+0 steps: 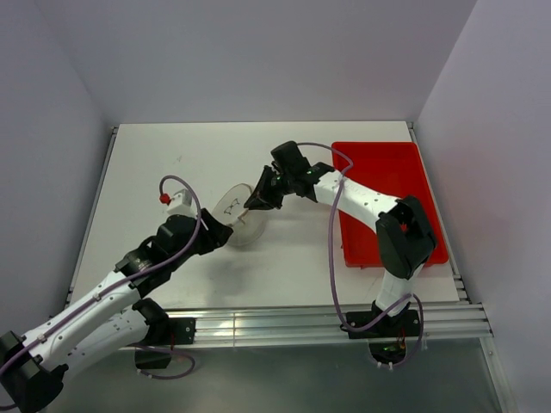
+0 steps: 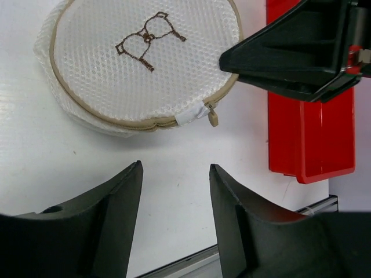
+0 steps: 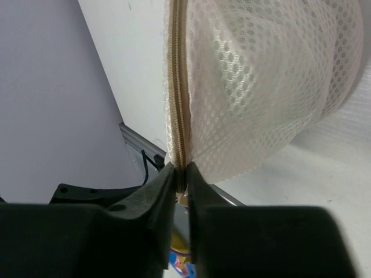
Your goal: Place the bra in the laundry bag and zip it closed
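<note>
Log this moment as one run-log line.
left gripper: open, empty | right gripper: pinching cream round mesh laundry bag at its zipper | zipper: looks closed | bra: not visible

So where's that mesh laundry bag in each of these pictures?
Top view: the laundry bag mid-table, between the arms.
Left wrist: the laundry bag upper left, printed face showing.
Right wrist: the laundry bag upper right, edge-on.
Shared landmark: the right gripper pinching its rim.

Honeycomb mesh cloth laundry bag (image 2: 116,87); glossy plastic tray (image 2: 313,139); matt smooth table (image 2: 58,168).
</note>
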You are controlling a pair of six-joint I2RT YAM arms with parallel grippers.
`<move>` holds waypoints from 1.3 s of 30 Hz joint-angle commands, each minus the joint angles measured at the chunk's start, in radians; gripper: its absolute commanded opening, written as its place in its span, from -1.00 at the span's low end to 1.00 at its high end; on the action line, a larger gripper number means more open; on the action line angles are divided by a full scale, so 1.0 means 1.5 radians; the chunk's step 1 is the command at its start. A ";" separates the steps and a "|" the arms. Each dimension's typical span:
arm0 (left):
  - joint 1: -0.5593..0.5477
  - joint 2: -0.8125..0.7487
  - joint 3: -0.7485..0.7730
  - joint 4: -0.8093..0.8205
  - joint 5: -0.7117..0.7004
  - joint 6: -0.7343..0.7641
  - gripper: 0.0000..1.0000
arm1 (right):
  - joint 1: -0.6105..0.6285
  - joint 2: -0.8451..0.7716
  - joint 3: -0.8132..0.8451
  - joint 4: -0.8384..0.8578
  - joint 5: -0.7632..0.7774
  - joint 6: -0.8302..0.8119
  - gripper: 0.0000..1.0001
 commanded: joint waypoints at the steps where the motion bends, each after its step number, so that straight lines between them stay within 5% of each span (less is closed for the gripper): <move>1: 0.003 -0.022 0.050 -0.029 -0.022 0.010 0.13 | 0.002 -0.044 0.023 0.004 0.008 -0.016 -0.54; 5: 0.003 -0.020 0.080 -0.040 -0.023 0.021 0.14 | 0.002 -0.065 0.022 0.004 0.010 -0.027 0.21; 8: 0.003 -0.012 0.107 -0.049 -0.025 0.033 0.15 | 0.001 -0.080 0.027 -0.014 0.021 -0.039 0.45; 13: 0.003 0.005 0.170 -0.070 -0.036 0.061 0.17 | 0.002 -0.152 0.016 -0.051 0.077 -0.082 0.55; 14: 0.003 0.011 0.181 -0.078 -0.044 0.065 0.17 | 0.002 -0.199 -0.002 -0.059 0.124 -0.108 0.87; 16: 0.003 0.015 0.207 -0.089 -0.047 0.082 0.18 | 0.002 -0.289 -0.046 -0.065 0.186 -0.136 0.99; 26: 0.005 0.004 0.253 -0.127 -0.049 0.174 0.34 | 0.003 -0.636 -0.277 0.002 0.474 -0.252 1.00; 27: 0.005 0.000 0.253 -0.131 -0.059 0.184 0.63 | 0.003 -0.659 -0.296 0.006 0.501 -0.256 1.00; 39: 0.006 -0.022 0.244 -0.131 -0.078 0.207 0.80 | 0.002 -0.772 -0.393 0.050 0.510 -0.297 1.00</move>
